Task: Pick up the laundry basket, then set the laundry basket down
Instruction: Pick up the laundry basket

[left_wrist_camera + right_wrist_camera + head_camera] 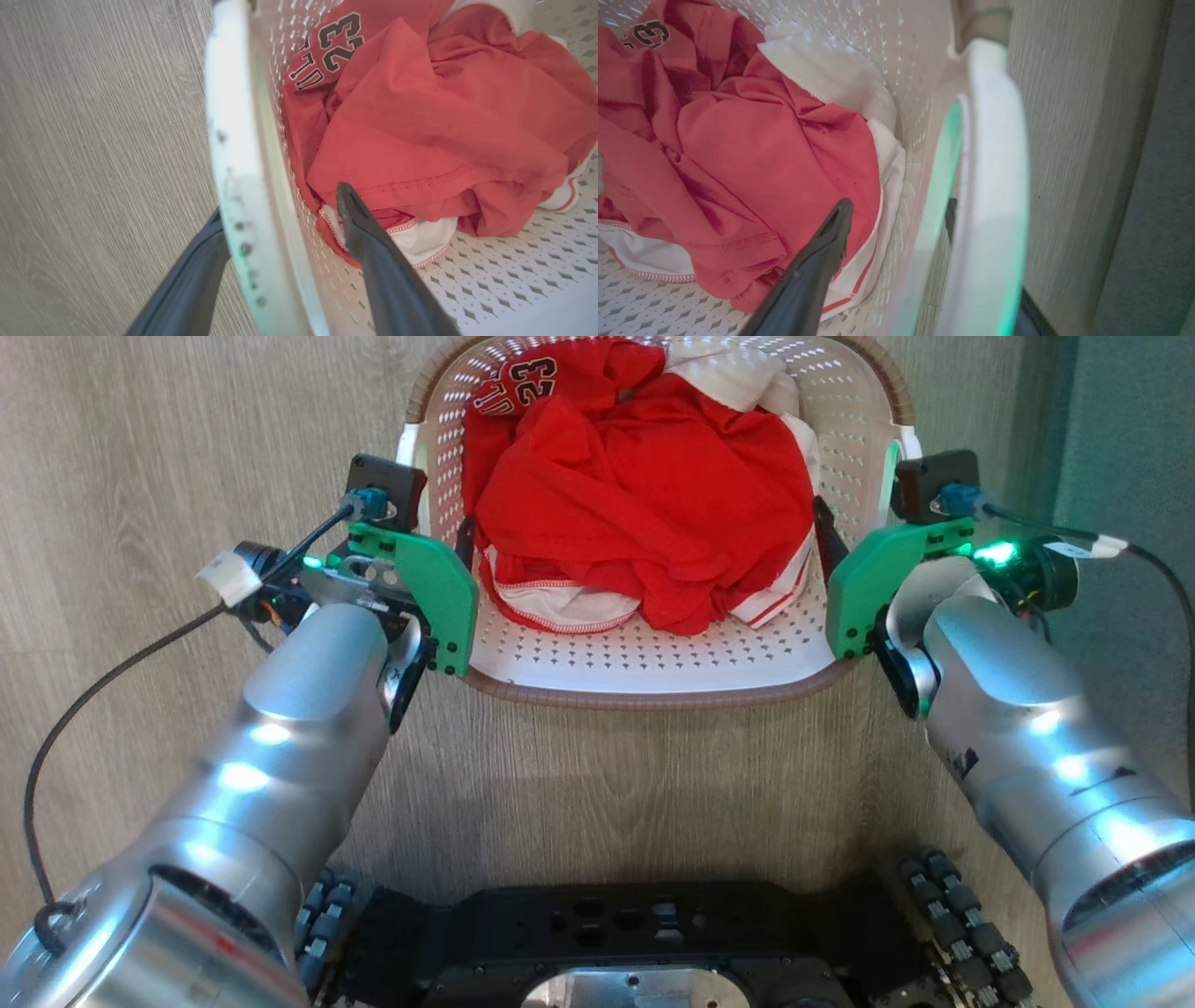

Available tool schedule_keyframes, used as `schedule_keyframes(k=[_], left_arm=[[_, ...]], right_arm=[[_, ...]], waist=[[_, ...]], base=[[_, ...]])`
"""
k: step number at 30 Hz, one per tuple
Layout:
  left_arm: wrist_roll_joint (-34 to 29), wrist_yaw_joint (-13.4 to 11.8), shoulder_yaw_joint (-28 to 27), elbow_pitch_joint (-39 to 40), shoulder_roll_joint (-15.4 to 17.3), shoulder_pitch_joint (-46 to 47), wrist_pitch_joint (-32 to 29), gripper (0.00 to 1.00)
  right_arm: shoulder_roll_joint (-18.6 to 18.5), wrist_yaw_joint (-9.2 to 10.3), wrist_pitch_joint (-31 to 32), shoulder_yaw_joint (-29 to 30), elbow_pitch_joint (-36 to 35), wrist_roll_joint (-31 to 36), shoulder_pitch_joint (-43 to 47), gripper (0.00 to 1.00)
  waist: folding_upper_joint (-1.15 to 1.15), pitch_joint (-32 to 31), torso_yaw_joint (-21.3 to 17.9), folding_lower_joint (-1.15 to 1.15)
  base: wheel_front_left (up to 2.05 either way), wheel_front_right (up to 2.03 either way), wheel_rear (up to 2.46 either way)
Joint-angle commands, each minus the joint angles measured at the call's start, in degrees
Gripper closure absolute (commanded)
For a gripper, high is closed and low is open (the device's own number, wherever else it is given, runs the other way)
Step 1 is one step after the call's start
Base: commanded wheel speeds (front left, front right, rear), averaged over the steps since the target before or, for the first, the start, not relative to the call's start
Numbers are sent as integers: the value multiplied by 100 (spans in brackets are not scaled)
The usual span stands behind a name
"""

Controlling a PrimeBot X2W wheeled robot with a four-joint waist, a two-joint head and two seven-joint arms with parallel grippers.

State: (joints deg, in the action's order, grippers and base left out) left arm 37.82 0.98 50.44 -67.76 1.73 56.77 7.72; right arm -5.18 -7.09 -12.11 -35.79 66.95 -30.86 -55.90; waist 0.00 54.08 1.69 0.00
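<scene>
Both the left end effector and right end effector are open, straddling the handles of the white holey plastic laundry basket, brown-rimmed, on the wooden floor. Squeeze together; lift level.

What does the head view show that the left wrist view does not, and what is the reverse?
Head view: the robot's base, the basket's brown rim, and the right gripper at the right handle. Left wrist view: the open left gripper astride the left handle, one finger inside, one outside. Both: the red clothes with the number 23, and the wood floor.
</scene>
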Motion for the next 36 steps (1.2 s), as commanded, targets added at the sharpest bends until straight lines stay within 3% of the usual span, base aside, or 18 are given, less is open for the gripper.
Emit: schedule_keyframes(k=[1,2,3,16,26,36], left_arm=[[80,-8,17,29,115,-89,47,24],[124,-1,59,28,115,-87,47,76],[165,9,102,30,115,-84,46,100],[618,220,690,37,115,-246,-141,100],[877,410,1313,43,115,-797,-679,100],[1127,568,1659,-11,115,-1272,-833,100]], right_arm=[[52,-40,-7,-124,-19,-90,214,56],[44,-40,-9,-154,-8,-133,205,96],[36,-40,-10,-189,4,-168,197,100],[-40,-40,134,-712,130,-509,282,100],[-218,-40,1448,-1767,-397,-1133,927,100],[-328,-40,1957,-2133,-881,-2359,1425,100]], waist=[[0,-5,8,0],[0,-10,13,0],[0,-15,19,0],[0,-438,10,0],[0,-1719,-107,0],[0,-2979,-171,0]], base=[[0,0,0],[0,0,0],[0,0,0],[0,0,0],[0,0,0],[0,0,0]])
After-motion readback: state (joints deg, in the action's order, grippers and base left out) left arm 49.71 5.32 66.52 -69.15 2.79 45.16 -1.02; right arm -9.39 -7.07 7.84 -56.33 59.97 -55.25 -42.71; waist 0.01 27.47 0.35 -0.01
